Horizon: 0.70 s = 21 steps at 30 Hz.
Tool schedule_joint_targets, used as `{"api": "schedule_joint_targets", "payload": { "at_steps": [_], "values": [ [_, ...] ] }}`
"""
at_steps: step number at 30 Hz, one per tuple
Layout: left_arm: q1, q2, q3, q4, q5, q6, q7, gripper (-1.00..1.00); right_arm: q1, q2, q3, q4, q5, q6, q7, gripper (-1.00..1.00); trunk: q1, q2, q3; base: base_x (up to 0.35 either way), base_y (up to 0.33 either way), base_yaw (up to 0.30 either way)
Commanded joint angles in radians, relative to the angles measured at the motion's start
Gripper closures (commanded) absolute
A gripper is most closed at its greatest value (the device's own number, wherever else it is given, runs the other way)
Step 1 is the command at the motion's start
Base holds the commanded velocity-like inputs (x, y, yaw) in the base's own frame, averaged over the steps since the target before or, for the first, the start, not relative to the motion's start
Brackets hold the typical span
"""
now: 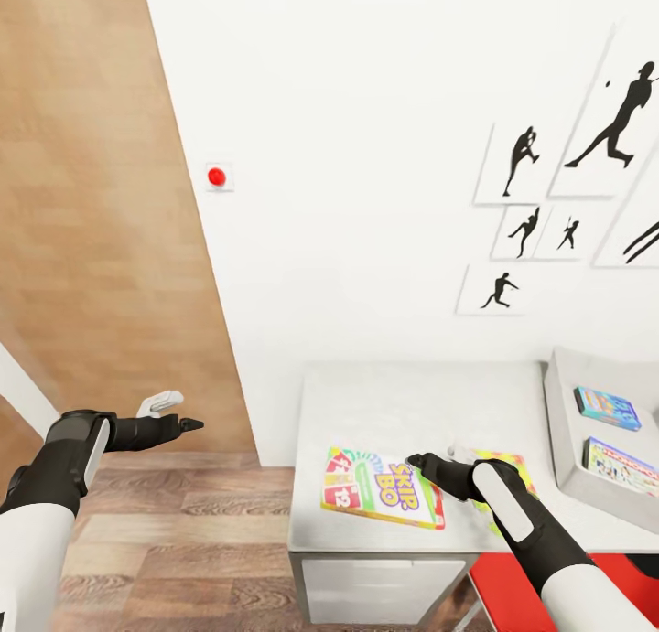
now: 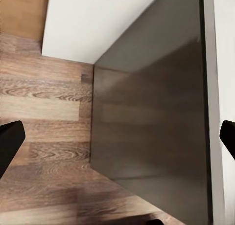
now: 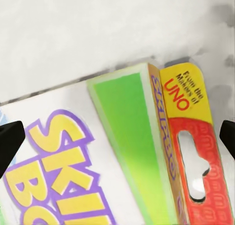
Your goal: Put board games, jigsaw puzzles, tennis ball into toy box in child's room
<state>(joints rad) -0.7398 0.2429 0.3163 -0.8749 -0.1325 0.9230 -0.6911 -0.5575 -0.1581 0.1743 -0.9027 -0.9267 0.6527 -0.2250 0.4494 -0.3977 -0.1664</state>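
Right gripper [image 1: 430, 455] hangs low over the table [image 1: 403, 394], jaws spread, nothing between them. In the right wrist view both black fingertips [image 3: 11, 142] sit at the frame edges with the Skip-Bo board game [image 1: 383, 487] filling the gap below them. The box lies flat directly under the gripper, and the fingers straddle its red and yellow hang-tab end. Cannot tell whether the tips touch the box or hover just above it.

Just behind the right gripper, toward its wrist, a jigsaw puzzle [image 1: 502, 464] lies flat on the table, mostly covered by the arm. Its yellow and green edge shows, just beside the Skip-Bo box.

The toy box [image 1: 566, 431] sits well off to the gripper's right on the same tabletop. Two more board games lie flat inside it: a blue one [image 1: 607, 407] at the far side and a pale one [image 1: 621, 465] nearer the robot, apart from each other.

Left gripper [image 1: 174, 414] is open and empty, held out over the wood floor [image 1: 183, 540], well to the left of the table and away from all toys. The left wrist view looks down at floor planks and a dark grey panel [image 2: 152, 127] meeting a white wall [image 2: 98, 24], with both fingertips at the frame edges.
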Motion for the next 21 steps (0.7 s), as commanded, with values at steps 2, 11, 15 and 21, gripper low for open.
{"api": "schedule_joint_targets", "payload": {
  "at_steps": [2, 11, 15, 21],
  "values": [
    [-0.001, -0.001, 0.003, -0.001, -0.01, 0.003, -0.01, -1.0, -0.001, -0.001, 0.004, -0.001, -0.011, 0.001, -0.01, -1.0, 0.001, -0.002, -0.006, 0.0, 0.102, 0.0],
    [-0.001, -0.001, 0.003, -0.001, -0.01, 0.002, -0.011, -1.0, -0.001, -0.002, 0.004, -0.002, -0.019, 0.002, -0.008, -1.0, 0.001, -0.002, -0.011, 0.0, 0.033, 0.0],
    [-0.001, -0.001, 0.003, -0.001, -0.01, 0.002, -0.011, -1.0, -0.001, -0.002, 0.004, -0.002, -0.02, 0.001, -0.008, -1.0, 0.001, -0.002, -0.011, 0.0, 0.073, 0.0],
    [-0.001, -0.001, 0.003, -0.001, -0.01, 0.002, -0.011, -1.0, -0.001, -0.001, 0.004, -0.001, -0.021, 0.002, -0.008, -1.0, 0.001, -0.002, -0.011, 0.0, 0.068, 0.0]
  ]
}}
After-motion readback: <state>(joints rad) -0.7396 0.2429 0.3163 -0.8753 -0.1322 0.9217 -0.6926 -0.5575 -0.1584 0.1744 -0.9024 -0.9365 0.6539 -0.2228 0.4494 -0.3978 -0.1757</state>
